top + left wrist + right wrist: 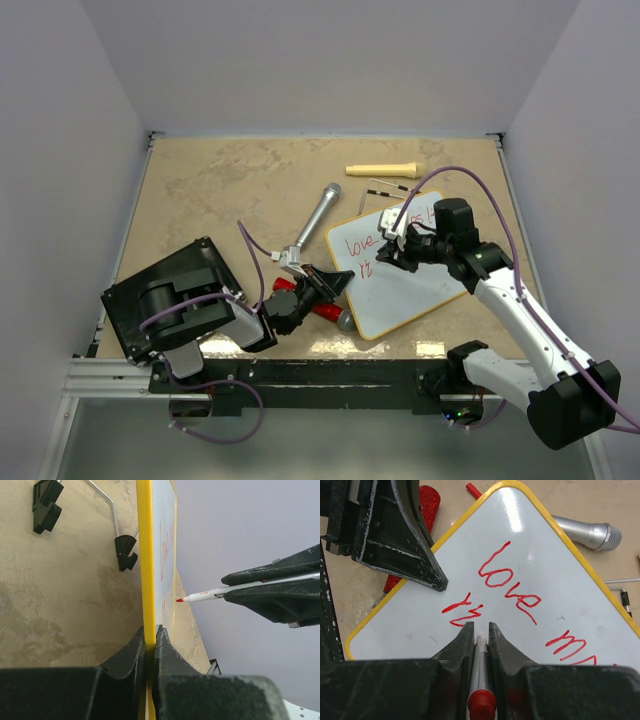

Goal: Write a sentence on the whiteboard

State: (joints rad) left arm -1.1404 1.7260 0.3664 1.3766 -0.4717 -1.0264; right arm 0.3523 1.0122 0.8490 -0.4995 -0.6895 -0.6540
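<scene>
I find the whiteboard held up above the tabletop, just right of the silver microphone. The left gripper has its fingers pinched tight on the thin yellow frame, at the edge nearest the microphone. On the far side, the right gripper has its fingers clamped on a red marker. The tip is close to the glossy face; I cannot tell if it touches. I judge the board light, stiff and slick, likely to swivel under pen pressure, so the frame is the place to hold. The sentence reads "love" in red, more letters trailing off, a few strokes beneath.
</scene>
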